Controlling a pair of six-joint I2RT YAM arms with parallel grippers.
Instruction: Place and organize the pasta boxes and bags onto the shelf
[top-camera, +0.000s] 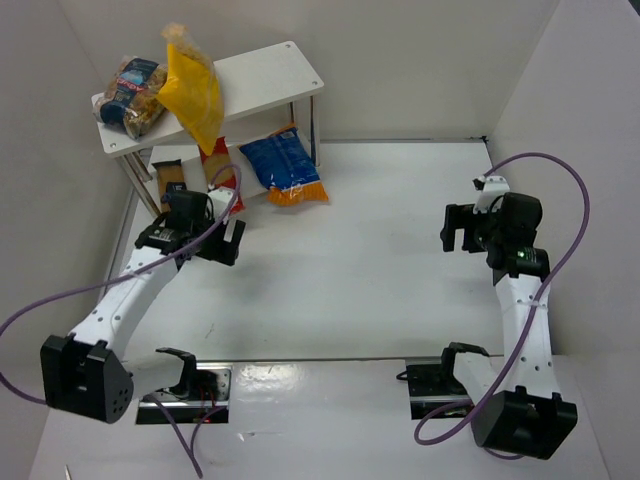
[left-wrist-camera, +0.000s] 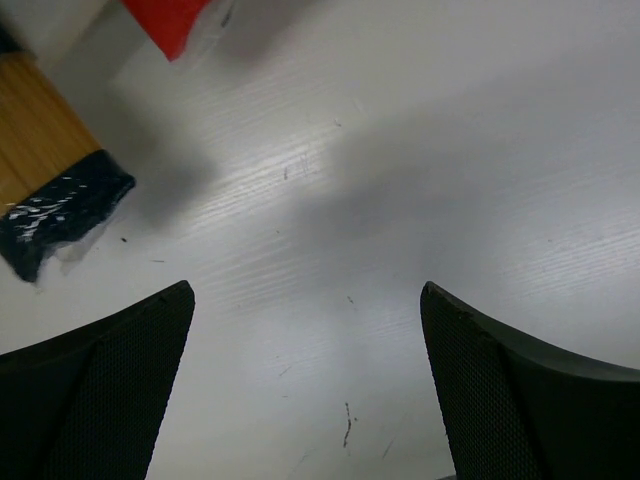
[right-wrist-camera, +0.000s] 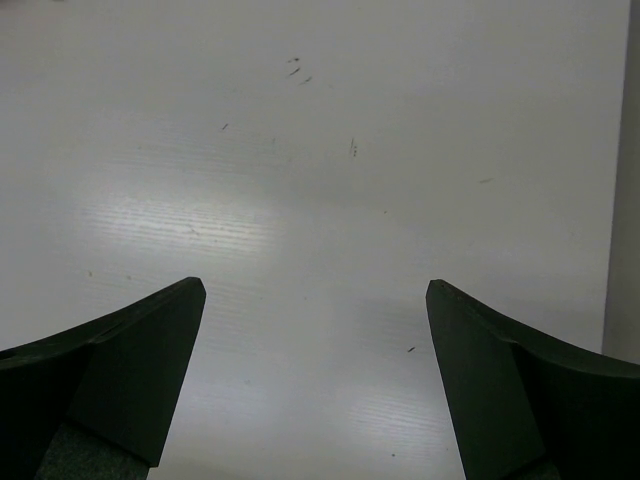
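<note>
The shelf (top-camera: 265, 75) stands at the far left. A clear bag with a dark-blue label (top-camera: 133, 95) lies on its top board. Next to it a large yellow bag (top-camera: 193, 95) droops over the front edge. Under that board lie a slim tan box (top-camera: 168, 180) (left-wrist-camera: 35, 130), a slim red packet (top-camera: 220, 165) (left-wrist-camera: 170, 20) and a blue-and-orange bag (top-camera: 285, 168), their ends poking out forward. My left gripper (top-camera: 192, 238) (left-wrist-camera: 305, 290) hovers open over bare table just in front of the tan box. My right gripper (top-camera: 472, 232) (right-wrist-camera: 315, 286) is open and empty over the table's right side.
White walls enclose the table at the left, back and right. Purple cables loop from both arms. The shelf's thin metal post (top-camera: 316, 130) stands right of the blue-and-orange bag. Bare table spreads between the two grippers.
</note>
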